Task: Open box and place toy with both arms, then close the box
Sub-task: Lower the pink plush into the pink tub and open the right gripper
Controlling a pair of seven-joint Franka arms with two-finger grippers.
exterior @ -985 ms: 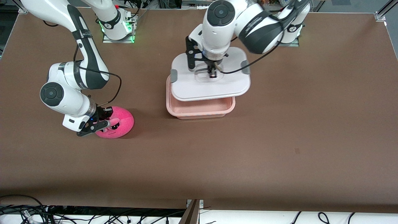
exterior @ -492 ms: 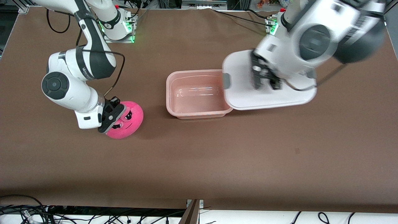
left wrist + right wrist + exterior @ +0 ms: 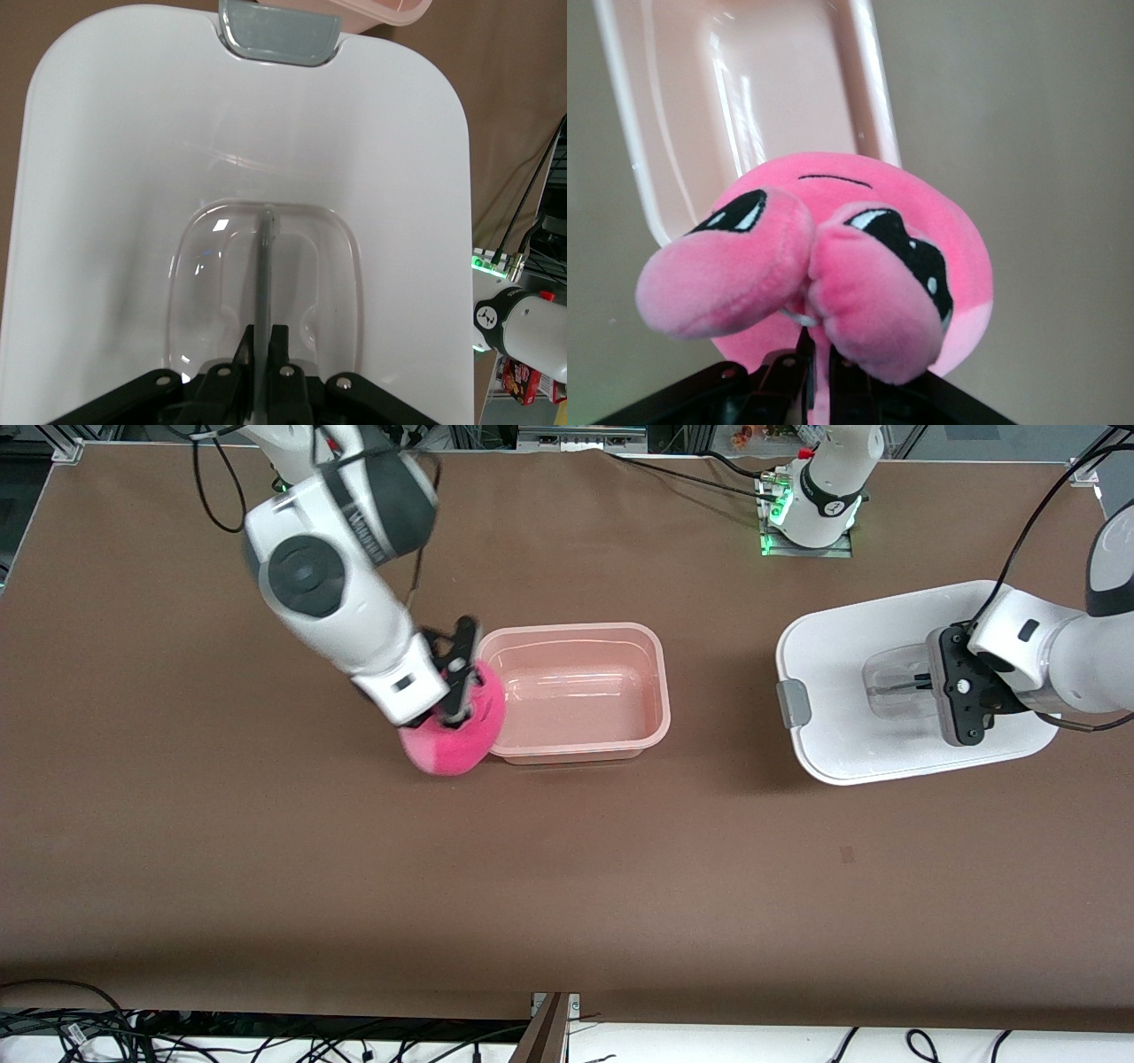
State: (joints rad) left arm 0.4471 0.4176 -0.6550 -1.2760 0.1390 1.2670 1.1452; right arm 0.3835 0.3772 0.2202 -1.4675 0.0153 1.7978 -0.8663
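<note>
The box [image 3: 576, 691] stood open and empty at mid-table. The right gripper [image 3: 456, 677] carried the toy [image 3: 454, 735] in the air over the table beside the box wall toward the right arm's end, its jaws pinched on the plush, evidently to lift it over the rim. The left gripper [image 3: 930, 684] held the lid [image 3: 850, 646] well apart, over the left arm's end of the table, jaws pressed on the clear handle [image 3: 264, 292], apparently to keep the opening free. Placing and closing were not yet done.
</note>
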